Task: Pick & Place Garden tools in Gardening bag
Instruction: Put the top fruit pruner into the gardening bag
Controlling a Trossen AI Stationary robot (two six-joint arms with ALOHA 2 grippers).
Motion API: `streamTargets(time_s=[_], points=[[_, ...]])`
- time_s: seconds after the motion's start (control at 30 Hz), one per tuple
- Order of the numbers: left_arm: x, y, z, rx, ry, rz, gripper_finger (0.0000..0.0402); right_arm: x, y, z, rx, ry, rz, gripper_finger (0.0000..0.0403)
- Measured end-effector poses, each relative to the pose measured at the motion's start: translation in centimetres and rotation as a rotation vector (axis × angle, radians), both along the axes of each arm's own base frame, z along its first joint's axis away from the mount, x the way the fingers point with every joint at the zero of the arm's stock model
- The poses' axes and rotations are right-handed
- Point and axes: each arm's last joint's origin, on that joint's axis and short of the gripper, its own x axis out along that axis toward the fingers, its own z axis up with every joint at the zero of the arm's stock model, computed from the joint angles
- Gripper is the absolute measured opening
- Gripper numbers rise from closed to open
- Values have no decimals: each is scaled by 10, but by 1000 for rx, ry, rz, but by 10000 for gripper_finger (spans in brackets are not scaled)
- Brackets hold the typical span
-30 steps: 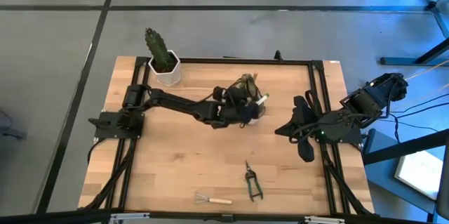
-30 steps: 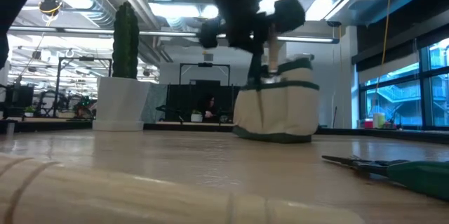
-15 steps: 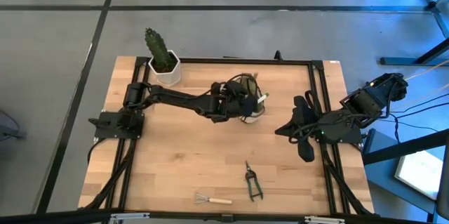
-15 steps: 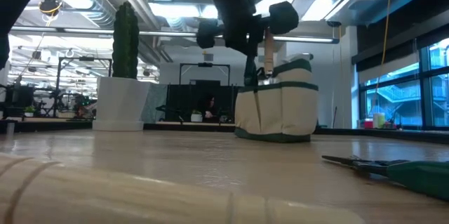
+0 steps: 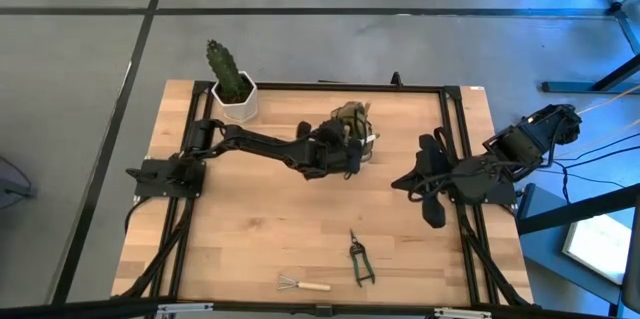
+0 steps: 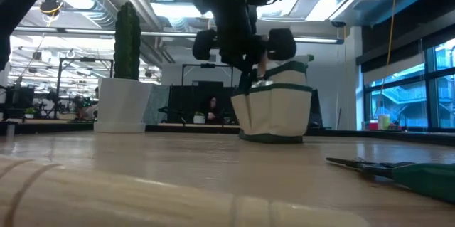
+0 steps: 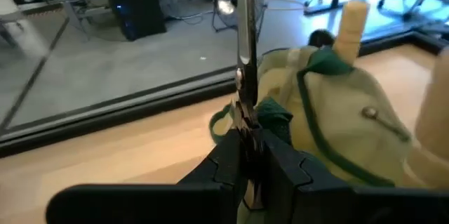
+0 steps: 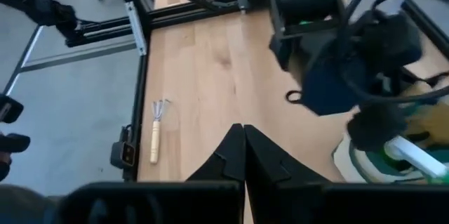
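Left hand [image 5: 352, 151] now lower over bag [image 5: 350, 119], clamped on thin metal tool [image 7: 245, 55], blade up; drop-in near. Right hand [image 8: 243, 155] shut, empty, parked right. Shears [image 5: 359, 257], rake [image 5: 300, 283] left on desk [image 5: 260, 229].

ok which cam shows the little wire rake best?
Right wrist view: the wire rake lies clear on bare table, tines and pale handle distinct. The high view shows it small near the front edge. Low view: only a blurred pale handle up close, probably it.
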Motion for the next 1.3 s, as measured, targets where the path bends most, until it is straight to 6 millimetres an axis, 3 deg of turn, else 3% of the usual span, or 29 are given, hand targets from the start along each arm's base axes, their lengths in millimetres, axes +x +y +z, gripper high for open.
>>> streamTargets(time_s=[0.43,0.77,1.3], points=[[-2,31,-14,27,-28,132,27,5,-4,-5,-4,46,-25,0],[-17,33,-52,-59,-110,191,27,8,-10,-7,-12,72,-43,0],[-6,27,-19,-12,-63,35,51,12,-13,-7,-35,61,-43,0]])
